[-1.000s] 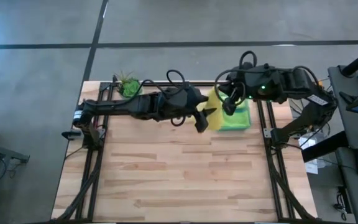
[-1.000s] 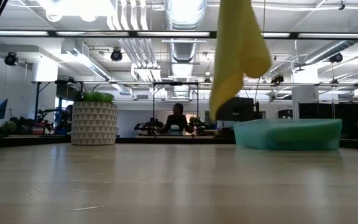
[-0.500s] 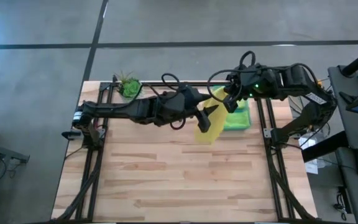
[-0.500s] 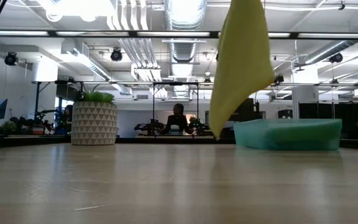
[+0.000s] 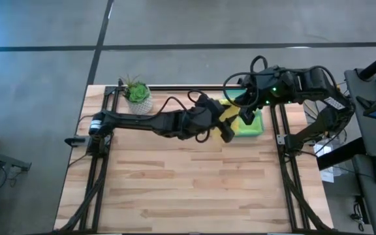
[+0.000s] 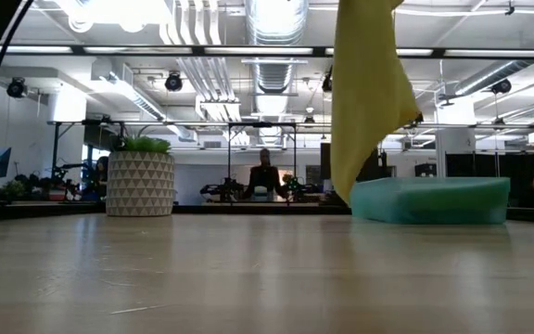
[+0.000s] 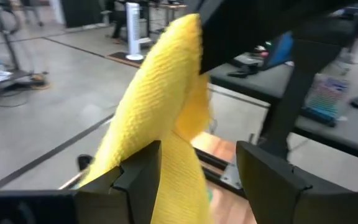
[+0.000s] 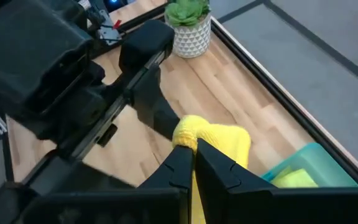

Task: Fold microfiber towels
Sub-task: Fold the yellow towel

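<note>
1. The right gripper (image 8: 190, 163) is pinched shut on the top corner of the yellow towel (image 6: 367, 93), which hangs from it, clear of the table (image 5: 194, 189).
2. The left gripper (image 7: 191, 171) has reached in just beside the right one, jaws wide, the hanging cloth between its fingers but not yet clamped.
3. Below both, the green bin (image 5: 252, 124) holds another lime towel (image 8: 294, 178).
4. A second ago the left arm was farther off; a two-handed spread looks imminent.
</note>
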Controlling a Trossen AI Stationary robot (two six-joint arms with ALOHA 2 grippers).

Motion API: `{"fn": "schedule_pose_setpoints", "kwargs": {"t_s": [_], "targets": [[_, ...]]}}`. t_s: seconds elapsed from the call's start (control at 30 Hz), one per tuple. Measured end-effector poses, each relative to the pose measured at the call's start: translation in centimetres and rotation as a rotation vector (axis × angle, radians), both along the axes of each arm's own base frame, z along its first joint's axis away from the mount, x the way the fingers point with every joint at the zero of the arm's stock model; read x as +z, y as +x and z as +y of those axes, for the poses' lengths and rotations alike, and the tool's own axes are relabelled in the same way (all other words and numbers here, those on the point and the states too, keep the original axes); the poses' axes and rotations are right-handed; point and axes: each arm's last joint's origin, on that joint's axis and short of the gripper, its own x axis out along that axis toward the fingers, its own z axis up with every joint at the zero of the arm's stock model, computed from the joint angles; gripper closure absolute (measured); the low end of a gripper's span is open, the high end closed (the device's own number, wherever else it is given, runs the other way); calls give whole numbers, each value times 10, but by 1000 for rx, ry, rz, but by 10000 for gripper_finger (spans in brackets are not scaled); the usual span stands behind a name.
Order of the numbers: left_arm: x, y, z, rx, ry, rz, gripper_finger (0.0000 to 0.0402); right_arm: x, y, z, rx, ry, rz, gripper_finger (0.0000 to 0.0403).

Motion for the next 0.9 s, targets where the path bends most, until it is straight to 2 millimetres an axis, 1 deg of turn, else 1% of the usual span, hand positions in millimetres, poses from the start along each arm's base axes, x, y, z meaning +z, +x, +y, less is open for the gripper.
{"fn": "schedule_pose_setpoints", "kwargs": {"t_s": [0.13,0.37,0.47,0.63,0.7,0.77,0.83,0.9], "targets": [[1,-1,2,56,8,-10,208,1,-1,2,45,46,-10,394],[-1,-2,4,81,13,14,208,4,-3,5,107,100,-22,394],[-4,-6,5,123,16,72,208,7,-10,5,103,112,-40,394],[-9,-12,6,148,-16,143,208,16,-32,6,83,126,-94,394],[-8,-12,6,147,-17,134,208,19,-39,6,82,123,-113,394],[-7,-11,6,141,-20,116,208,20,-41,5,64,107,-117,394],[-1,-9,5,88,-14,72,208,20,-40,4,45,91,-115,394],[8,-7,3,-2,6,10,208,19,-38,4,40,88,-110,394]]}}
